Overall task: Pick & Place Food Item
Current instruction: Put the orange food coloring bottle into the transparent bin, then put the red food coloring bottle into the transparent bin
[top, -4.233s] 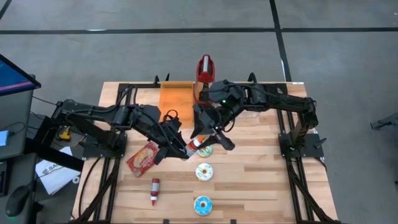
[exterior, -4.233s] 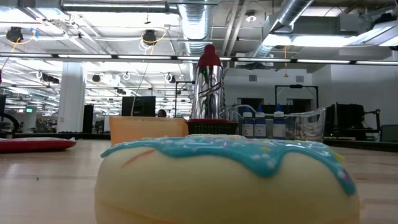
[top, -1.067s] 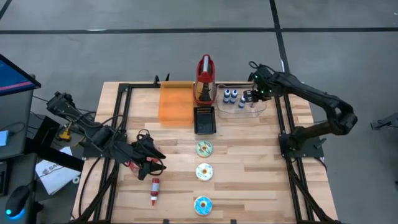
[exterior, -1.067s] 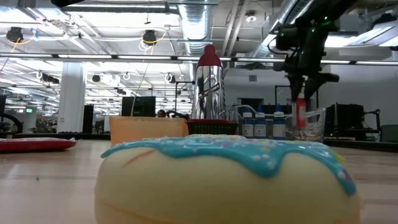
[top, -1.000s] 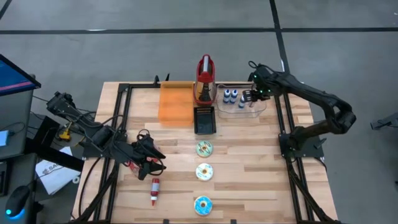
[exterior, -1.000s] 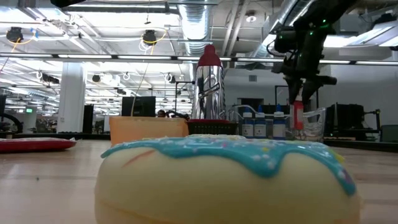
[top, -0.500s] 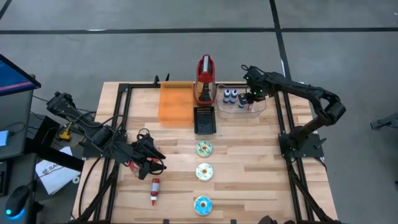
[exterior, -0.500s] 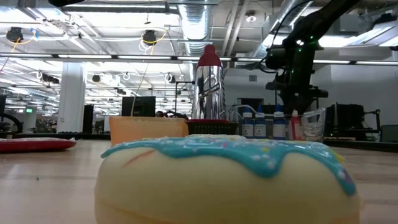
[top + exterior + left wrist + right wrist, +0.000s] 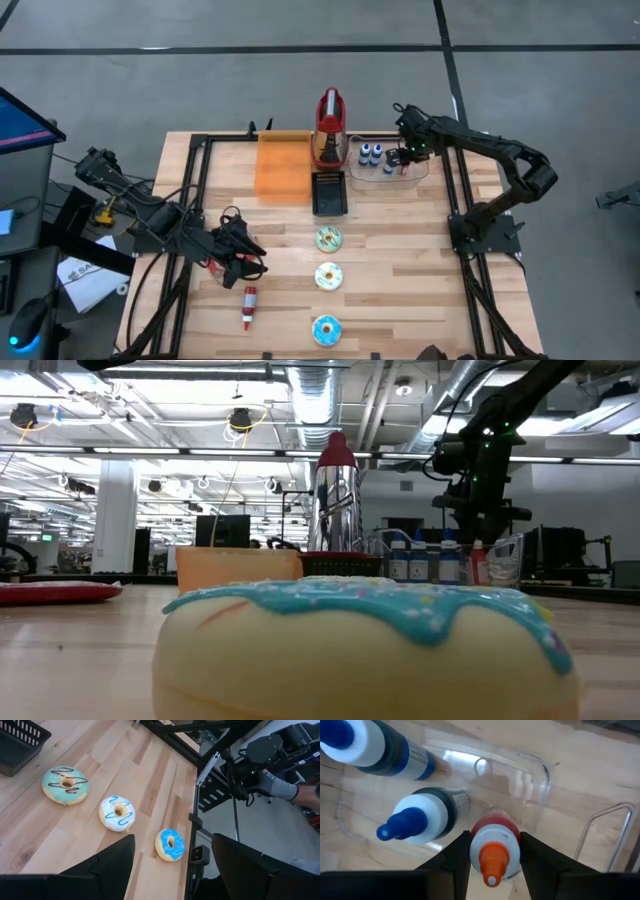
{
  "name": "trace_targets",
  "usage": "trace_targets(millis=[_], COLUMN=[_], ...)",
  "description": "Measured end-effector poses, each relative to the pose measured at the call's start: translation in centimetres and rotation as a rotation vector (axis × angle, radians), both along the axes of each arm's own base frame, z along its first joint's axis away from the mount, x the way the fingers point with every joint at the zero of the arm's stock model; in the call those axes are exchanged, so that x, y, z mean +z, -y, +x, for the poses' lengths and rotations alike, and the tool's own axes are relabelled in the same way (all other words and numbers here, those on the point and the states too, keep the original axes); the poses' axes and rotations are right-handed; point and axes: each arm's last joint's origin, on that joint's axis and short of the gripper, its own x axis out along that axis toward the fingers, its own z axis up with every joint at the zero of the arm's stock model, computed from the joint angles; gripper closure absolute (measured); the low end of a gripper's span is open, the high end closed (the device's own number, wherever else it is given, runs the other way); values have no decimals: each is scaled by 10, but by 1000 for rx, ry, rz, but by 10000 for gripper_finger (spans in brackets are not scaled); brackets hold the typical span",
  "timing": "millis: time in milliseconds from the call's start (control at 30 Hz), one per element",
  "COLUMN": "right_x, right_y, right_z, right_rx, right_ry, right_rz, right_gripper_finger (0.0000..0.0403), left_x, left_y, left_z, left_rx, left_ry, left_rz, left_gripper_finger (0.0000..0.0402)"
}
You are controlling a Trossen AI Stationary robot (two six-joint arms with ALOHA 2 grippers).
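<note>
Nowhere legible writing; red packet (image 9: 55, 592) face unreadable.

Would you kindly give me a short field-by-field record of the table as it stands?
Left gripper: open, over the table's left side
Right gripper: shut on red bottle, lowered into the tray
Tray also holds: blue-capped bottles
Packet: lying flat at the table's left, not held
Donuts: three in a row, mid-table
</note>
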Motion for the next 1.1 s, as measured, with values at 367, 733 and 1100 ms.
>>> trace_targets(millis=[367,733,1100], right_x=[15,48,101], right_y=[-4,-19,-87], right_z=[-6,-22,-39], right_rx=[2,-4,100], right_ry=[54,125,393], right_rz=[-54,-138,-173], right_gripper_finger=[210,207,210], left_x=[0,0,-8], left_y=[0,0,16], left_z=[0,0,0], left_rx=[4,4,-174], left_ry=[-1,0,-93], left_rz=[-7,-5,-92], left_gripper_finger=[140,140,140])
